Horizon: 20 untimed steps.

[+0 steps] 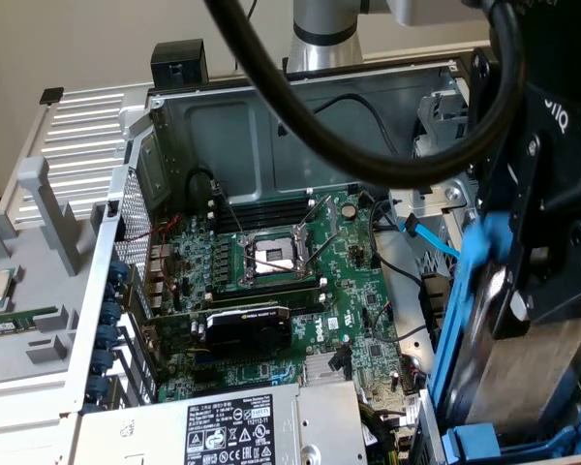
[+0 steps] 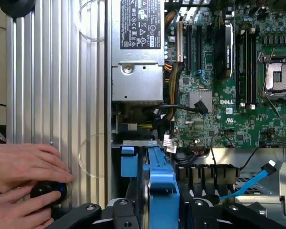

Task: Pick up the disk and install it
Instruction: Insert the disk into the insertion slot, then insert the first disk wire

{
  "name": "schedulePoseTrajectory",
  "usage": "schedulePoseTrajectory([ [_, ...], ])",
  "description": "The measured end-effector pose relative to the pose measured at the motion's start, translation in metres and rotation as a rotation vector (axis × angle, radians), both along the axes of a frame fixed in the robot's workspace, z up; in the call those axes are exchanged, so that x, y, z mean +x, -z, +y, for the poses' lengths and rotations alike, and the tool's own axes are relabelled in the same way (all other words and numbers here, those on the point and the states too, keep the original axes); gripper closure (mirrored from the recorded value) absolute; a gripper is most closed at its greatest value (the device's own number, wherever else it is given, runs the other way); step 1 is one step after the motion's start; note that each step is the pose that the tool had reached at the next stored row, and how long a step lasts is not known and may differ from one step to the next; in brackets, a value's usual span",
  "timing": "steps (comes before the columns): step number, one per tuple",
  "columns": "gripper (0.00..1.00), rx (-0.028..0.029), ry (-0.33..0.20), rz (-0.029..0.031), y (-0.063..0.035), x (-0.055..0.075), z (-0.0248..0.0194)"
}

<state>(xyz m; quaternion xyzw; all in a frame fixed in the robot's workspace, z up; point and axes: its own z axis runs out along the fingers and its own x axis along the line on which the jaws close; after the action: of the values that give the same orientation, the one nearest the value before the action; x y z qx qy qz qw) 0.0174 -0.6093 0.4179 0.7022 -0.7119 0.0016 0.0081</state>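
Item: disk (image 1: 528, 383), silver metal in a blue frame (image 1: 465, 281). I have it on edge at the exterior view's right, over the drive corner of the open computer case (image 1: 174, 126) and not yet seated. Item: gripper (image 1: 504, 310), jaws pinched against the disk's two flat faces. In the wrist view the frame (image 2: 161, 183) sits straight between the black fingers (image 2: 202, 210), so I judge the hold sound. Item: another blue frame (image 1: 489, 448), just below the disk; I take it for that of a disk already seated beside the free slot. Handling note, my judgement: I should carry the disk upright and parallel to that other frame and descend slowly and squarely. A tilted frame is likely to catch on the slot's edge and twist in the jaws. Item: blue cable (image 1: 431, 237), loose, running from the circuit board (image 1: 271, 291) toward the drive corner, near the frame. It could be trapped under the disk, so I watch it in the wrist view (image 2: 250, 183). Item: power supply box (image 2: 136, 24), close beside the slot; I allow no sideways drift toward it. Item: a person's hands (image 2: 24, 164), closed around a black knob (image 2: 47, 191) on the ribbed metal plate (image 2: 57, 95) next to the case. With them this near I favour low speed. Which way the disk's connector end faces, I cannot tell.
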Motion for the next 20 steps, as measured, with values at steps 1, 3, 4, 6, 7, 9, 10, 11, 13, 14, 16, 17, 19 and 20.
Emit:
schedulePoseTrajectory([
  [1,0.55,0.0,0.0,0.0,0.0,0.0,0.0],
  [3,0.49,0.0,0.0,0.0,0.0,0.0,0.0],
  [4,0.49,0.0,0.0,0.0001,0.0,0.0,0.0],
  [6,0.49,0.0,0.0,0.0,0.0,0.0,0.0],
  [7,0.49,0.0,0.0,0.0,0.0,0.0,0.0],
  [9,0.49,0.0001,0.0,0.0,0.0,0.0005,0.0],
  [10,0.49,0.0001,0.0,0.0,0.0,0.0013,0.0],
  [11,0.49,0.0001,0.0,0.0,0.0,0.0023,0.0],
  [13,0.49,0.0001,0.0,0.0001,0.0,0.0034,0.0001],
  [14,0.49,0.0001,0.0,0.0002,0.0,0.0034,0.0001],
  [16,0.49,0.0001,0.0,0.0007,0.0,0.0034,0.0001],
  [17,0.49,-0.0001,0.0,0.0017,0.0,0.0034,0.0001],
  [19,0.49,-0.0001,0.0,0.0027,-0.0001,0.0035,0.0001],
  [20,0.49,0.0,0.0,0.0029,0.0,0.0035,0.0001],
])
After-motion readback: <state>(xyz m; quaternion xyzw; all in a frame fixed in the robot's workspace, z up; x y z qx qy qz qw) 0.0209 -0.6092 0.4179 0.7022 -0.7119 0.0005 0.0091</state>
